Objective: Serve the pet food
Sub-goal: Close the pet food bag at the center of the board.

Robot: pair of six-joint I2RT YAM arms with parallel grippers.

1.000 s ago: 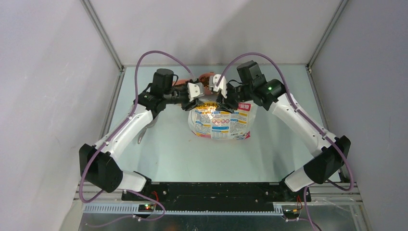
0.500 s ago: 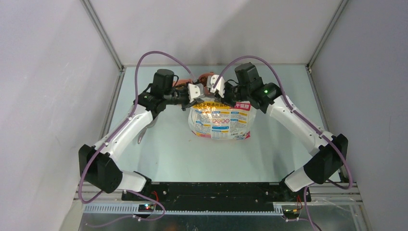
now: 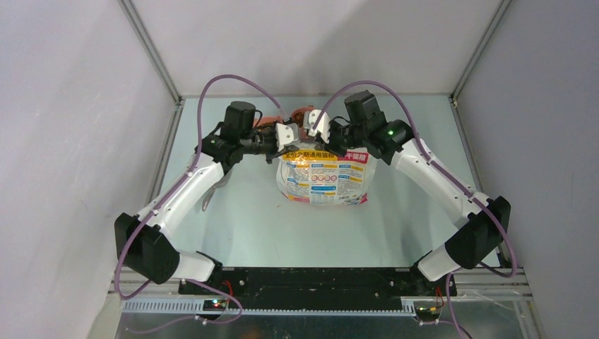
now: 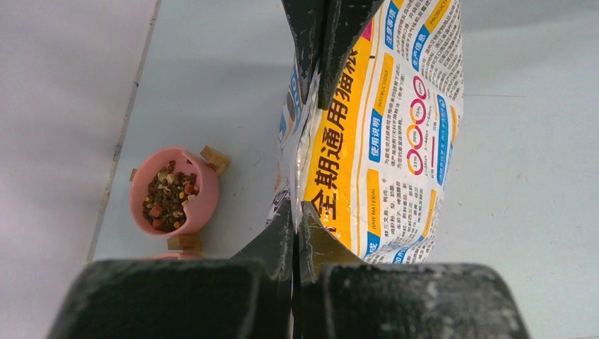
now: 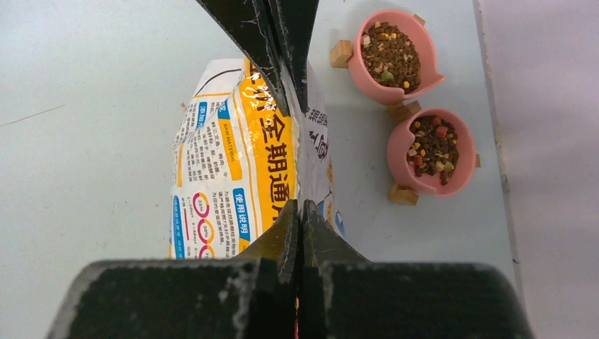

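The printed cat-food bag [image 3: 325,178] stands upright in the middle of the table. My left gripper [image 3: 285,146] and right gripper [image 3: 330,145] are both shut on its top edge, close together. In the left wrist view the fingers [image 4: 319,63] pinch the bag's [image 4: 395,141] rim; in the right wrist view the fingers [image 5: 282,63] clamp the bag [image 5: 233,162] the same way. The pet food [image 5: 390,55] is brown kibble with coloured bits. It fills two pink bowls [image 5: 431,185] behind the bag. One filled bowl [image 4: 205,205] shows in the left wrist view.
The pink bowls [image 3: 305,113] sit on small wooden blocks [image 5: 341,53] close to the back wall, just behind both grippers. A grey object [image 3: 209,198] lies partly under the left arm. Enclosure walls stand on three sides.
Both grippers have gone from part open to shut on the bag's top edge. The right gripper shifted slightly left and back; the bag's top now stands straighter.
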